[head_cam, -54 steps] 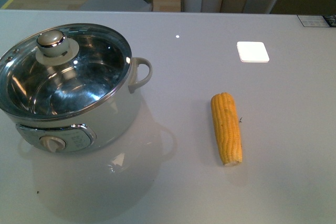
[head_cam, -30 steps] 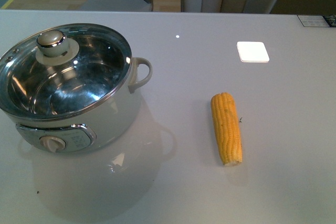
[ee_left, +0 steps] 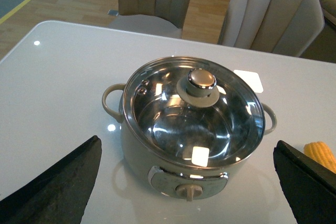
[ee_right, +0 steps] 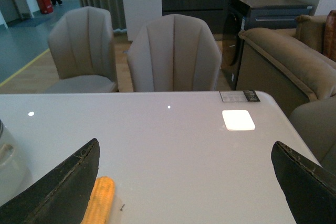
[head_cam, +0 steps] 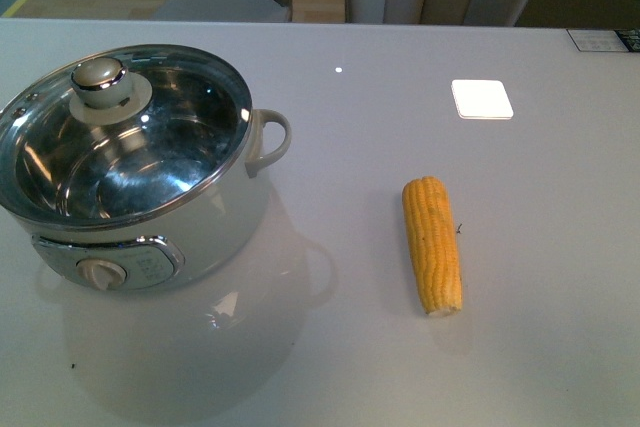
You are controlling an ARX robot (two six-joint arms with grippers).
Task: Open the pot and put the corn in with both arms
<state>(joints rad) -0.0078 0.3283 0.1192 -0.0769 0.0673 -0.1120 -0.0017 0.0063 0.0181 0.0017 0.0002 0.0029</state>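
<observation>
Nothing moved since earlier frames: lidded pot (head_cam: 130, 187) sits ahead of the left gripper (ee_left: 184, 182), jaws wide apart and empty, corn (head_cam: 432, 244) lies by the equally spread right gripper (ee_right: 184, 182); opening not begun, so next the left must descend and close on the lid knob (ee_left: 202, 80).

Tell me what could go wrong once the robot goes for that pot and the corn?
The glass lid sits closed on the pot, and its only hold is a small rounded knob; a grasp there might slip off or drag the pot along.
The corn is round and lies loose on the smooth table, so it could roll away when pinched.
</observation>
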